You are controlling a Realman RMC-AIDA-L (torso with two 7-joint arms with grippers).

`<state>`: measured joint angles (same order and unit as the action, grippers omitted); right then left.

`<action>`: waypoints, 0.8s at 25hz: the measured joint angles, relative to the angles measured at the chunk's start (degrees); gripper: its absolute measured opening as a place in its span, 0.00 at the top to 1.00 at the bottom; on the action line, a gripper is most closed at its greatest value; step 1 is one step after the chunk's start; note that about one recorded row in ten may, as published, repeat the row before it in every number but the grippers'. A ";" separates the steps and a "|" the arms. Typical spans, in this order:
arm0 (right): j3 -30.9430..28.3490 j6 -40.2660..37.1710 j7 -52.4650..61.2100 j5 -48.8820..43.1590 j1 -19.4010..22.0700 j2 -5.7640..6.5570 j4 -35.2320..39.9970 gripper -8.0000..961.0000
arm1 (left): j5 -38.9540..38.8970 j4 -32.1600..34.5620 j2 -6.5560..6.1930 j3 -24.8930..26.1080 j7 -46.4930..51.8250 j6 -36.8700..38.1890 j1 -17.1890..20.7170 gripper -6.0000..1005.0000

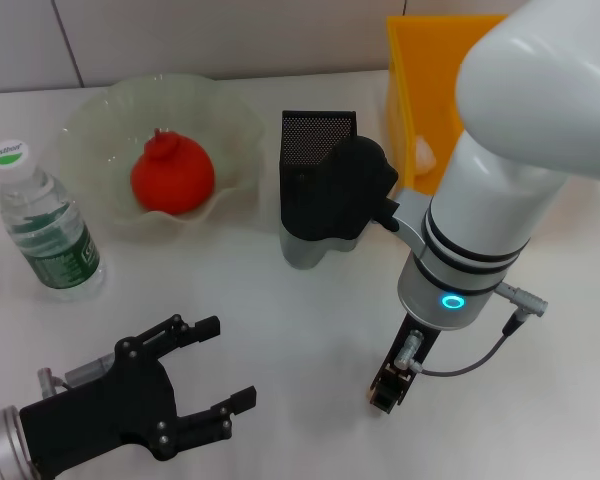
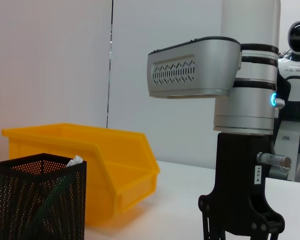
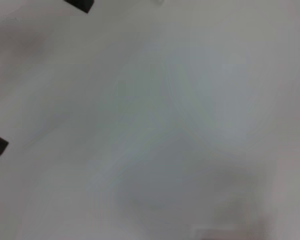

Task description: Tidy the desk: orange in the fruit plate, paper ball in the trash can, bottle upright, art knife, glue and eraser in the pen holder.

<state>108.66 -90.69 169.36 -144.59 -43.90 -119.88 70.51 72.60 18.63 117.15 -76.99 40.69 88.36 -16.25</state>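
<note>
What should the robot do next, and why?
Probably lift the right gripper straight up from beside the pen holder. The orange lies in the fruit plate, the bottle stands upright, no loose item shows on the table. The left gripper hovers low, jaws open.

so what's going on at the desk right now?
Tidying looks mostly done. The red-orange fruit sits in the pale-green ruffled glass bowl, the clear water bottle stands upright, and nothing pokes up out of the black mesh pen holder. The right gripper points down at the bare white table; the left gripper rests open nearby.
</note>
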 joint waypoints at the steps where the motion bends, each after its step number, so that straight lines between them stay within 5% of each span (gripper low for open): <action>1: 0.00 0.04 0.00 0.01 -0.03 0.00 -0.12 0.54 | 0.00 0.00 0.00 0.01 0.00 -0.02 0.00 0.17; 13: -2.11 0.15 -0.09 0.07 1.83 0.17 3.52 0.59 | 0.00 0.00 0.00 0.02 0.00 0.03 -0.06 0.17; 20: -14.47 -3.36 -3.30 3.31 5.48 0.59 10.62 0.59 | 0.00 0.02 0.01 -0.07 0.00 0.73 0.07 0.17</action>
<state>94.19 -94.05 166.06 -141.28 -38.42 -119.30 81.13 72.60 18.65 117.16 -77.06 40.69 89.09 -16.18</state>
